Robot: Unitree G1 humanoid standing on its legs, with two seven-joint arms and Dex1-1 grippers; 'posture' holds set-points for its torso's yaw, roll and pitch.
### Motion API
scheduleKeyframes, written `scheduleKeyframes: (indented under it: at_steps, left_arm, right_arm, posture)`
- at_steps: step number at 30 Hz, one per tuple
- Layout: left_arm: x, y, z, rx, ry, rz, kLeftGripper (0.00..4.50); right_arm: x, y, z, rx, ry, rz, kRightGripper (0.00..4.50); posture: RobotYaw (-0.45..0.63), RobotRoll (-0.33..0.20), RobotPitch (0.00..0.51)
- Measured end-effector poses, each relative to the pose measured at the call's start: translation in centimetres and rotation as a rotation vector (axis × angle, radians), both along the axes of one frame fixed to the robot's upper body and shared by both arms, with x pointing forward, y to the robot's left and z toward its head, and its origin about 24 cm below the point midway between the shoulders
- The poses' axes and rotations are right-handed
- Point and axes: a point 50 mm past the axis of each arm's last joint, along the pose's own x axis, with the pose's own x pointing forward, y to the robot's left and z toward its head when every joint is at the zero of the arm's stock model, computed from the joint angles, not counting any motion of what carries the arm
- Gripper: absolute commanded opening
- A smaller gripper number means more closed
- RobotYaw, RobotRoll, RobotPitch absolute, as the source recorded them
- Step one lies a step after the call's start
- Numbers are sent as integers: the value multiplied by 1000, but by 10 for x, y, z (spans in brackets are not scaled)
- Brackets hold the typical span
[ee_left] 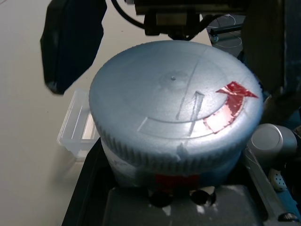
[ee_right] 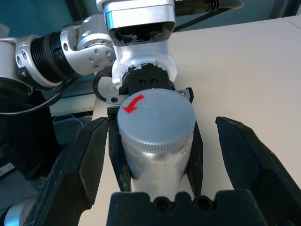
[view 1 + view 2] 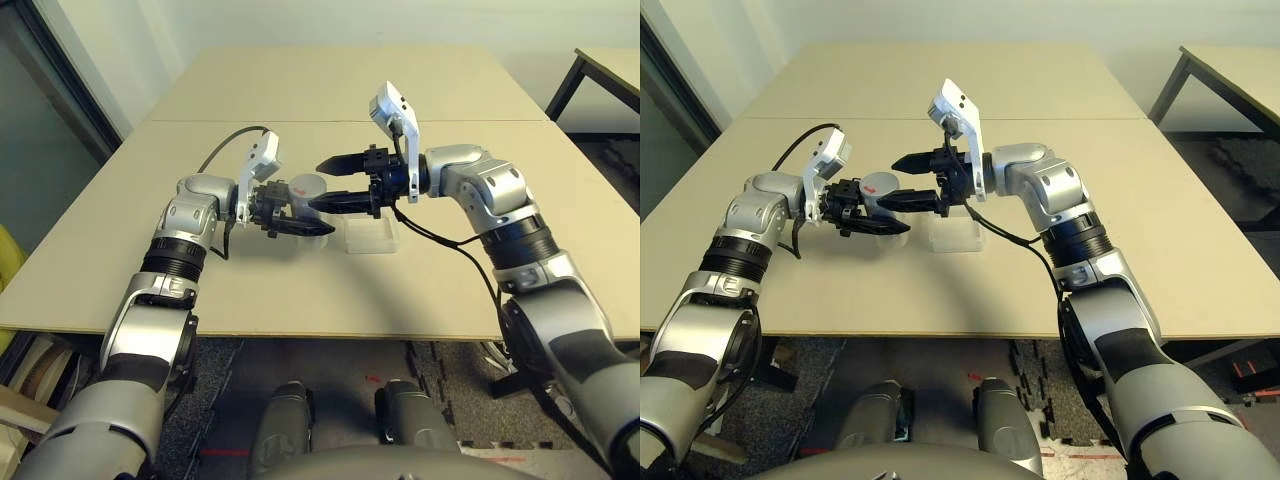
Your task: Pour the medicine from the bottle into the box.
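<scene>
Bottle (image 2: 157,136) sits between open right claw (image 2: 160,165) fingers.

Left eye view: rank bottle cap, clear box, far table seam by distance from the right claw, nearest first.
1. Bottle cap: between the open fingers of the right claw, on the bottle that the left claw holds.
2. Clear box: on the table just below the claw.
3. Table seam: well behind, farthest.

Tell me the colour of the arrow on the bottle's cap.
Red, on the grey cap of the bottle; clearest in the left wrist view.
</scene>
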Motion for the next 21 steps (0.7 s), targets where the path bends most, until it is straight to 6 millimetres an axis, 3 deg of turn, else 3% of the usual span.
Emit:
scheduleKeyframes:
  at_steps: [3,5,10,21]
  left_arm:
    - [0,-1,0,-3,-3,-1,2581]
    - [0,-1,0,-4,-3,-1,2581]
    - [0,-1,1,-6,-5,6,2581]
    - [-6,-8,7,-8,-6,-80,2581]
  right_arm:
    - [1,1,0,1,-2,-1,4500]
    - [1,2,0,-1,-5,-2,4139]
    - [0,6,3,7,-9,11,2605]
    - [-5,-2,6,25,14,127,2588]
  posture:
    - [-91,0,0]
    - [-89,0,0]
    - [-88,0,0]
    - [-70,0,0]
